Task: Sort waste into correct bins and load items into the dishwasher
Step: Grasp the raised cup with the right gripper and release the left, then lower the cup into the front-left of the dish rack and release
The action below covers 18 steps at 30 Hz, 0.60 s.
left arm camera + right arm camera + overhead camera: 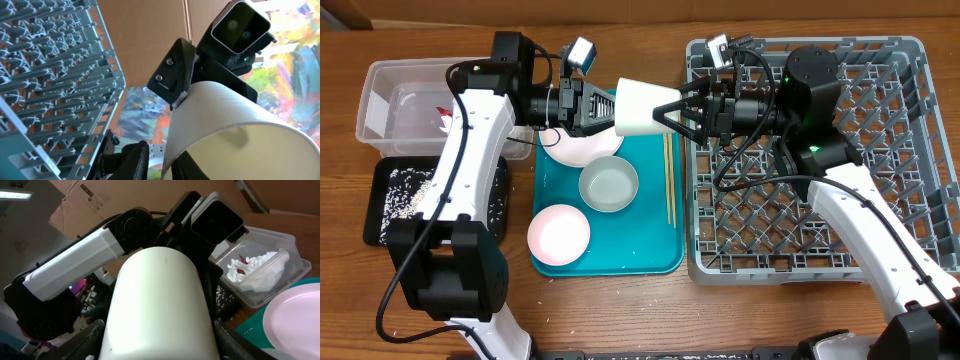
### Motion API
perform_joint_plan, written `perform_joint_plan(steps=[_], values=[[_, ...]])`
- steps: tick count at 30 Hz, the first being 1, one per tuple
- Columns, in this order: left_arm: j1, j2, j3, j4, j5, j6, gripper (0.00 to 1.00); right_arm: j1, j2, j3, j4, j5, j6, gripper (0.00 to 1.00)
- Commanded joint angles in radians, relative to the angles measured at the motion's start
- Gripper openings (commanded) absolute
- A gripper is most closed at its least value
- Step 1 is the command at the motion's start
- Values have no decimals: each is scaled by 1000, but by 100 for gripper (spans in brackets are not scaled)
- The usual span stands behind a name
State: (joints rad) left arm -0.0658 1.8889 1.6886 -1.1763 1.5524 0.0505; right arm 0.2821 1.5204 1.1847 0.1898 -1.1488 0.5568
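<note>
Cup (642,107), small and white, lies sideways in mid-air above the teal tray (620,245) between my 2 grippers; it is light, rigid, slick and probably breakable, so the outer wall near the narrow end is the hold point. My right gripper (672,110) is clamped there, whereas my left gripper (608,103) meets the wide mouth, nearly closed, though I cannot tell whether it is opening, closing or still.

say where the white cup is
Overhead view, top centre: the white cup is held sideways between the left gripper and right gripper, above the teal tray's far end, beside the grey rack.
</note>
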Motion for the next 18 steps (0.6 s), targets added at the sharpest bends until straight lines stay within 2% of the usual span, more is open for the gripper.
perform_joint_plan(steps=[1,3,5,6,10,14,18], values=[[2,-13,16,7,-74,-6,20,-6,-3,14,-40,-13,-38,47],[13,-13,16,15,-168,-6,22,-26,-3,14,-106,-13,-77,47],[27,-13,16,15,-359,-16,23,-64,-3,14,-210,-12,-135,47],[33,-13,16,15,-501,-42,23,-78,-3,14,-245,-12,-149,47],[32,-13,16,17,-782,-82,28,-123,-6,14,-393,76,-184,47],[32,-13,16,23,-1061,-82,37,-125,-71,26,-730,435,-227,47],[32,-12,16,39,-1135,-85,39,-68,-150,82,-1022,737,-240,48]])
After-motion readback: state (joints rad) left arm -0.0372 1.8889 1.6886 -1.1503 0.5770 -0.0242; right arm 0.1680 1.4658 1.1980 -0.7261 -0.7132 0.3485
